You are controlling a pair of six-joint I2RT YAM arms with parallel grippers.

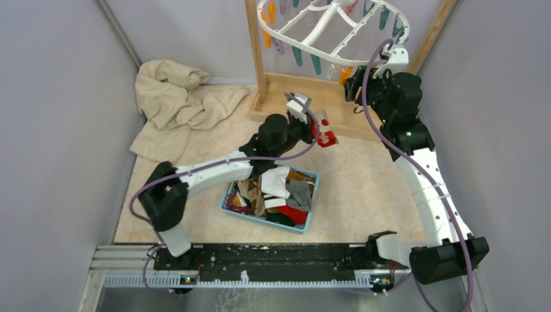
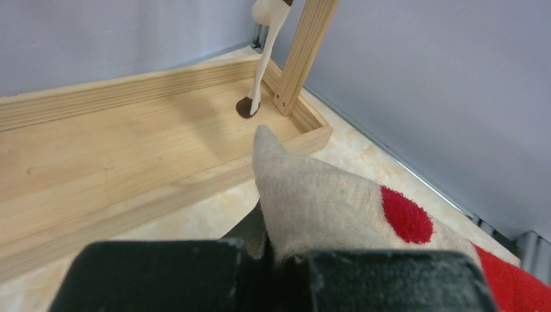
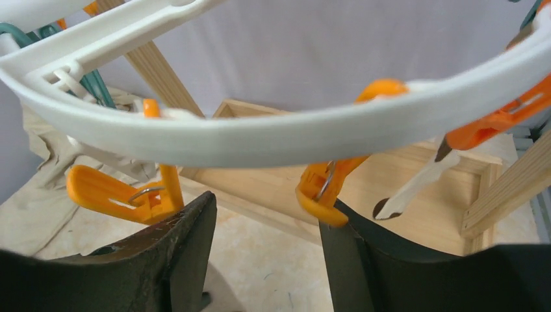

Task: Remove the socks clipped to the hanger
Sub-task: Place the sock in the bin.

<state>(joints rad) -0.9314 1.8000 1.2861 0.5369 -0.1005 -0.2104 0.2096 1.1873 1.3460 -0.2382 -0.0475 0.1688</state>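
My left gripper (image 1: 313, 125) is shut on a beige sock with red patches (image 1: 323, 133), held above the floor between the basket and the wooden rack; in the left wrist view the sock (image 2: 325, 195) rises out of the closed jaws (image 2: 286, 257). The white hanger (image 1: 331, 32) with coloured clips hangs at the top. My right gripper (image 1: 354, 83) is under its near rim (image 3: 260, 136), open, with nothing between the fingers (image 3: 266, 227). An orange clip (image 3: 325, 188) touches the right fingertip (image 3: 351, 253). A cream sock with a brown toe (image 3: 416, 188) hangs further back.
A blue basket (image 1: 227, 203) full of mixed socks sits in front of the arms. A large beige cloth (image 1: 175, 97) lies at the back left. The wooden rack's post (image 1: 256, 52) and base tray (image 2: 130, 149) stand under the hanger. Grey walls close in on both sides.
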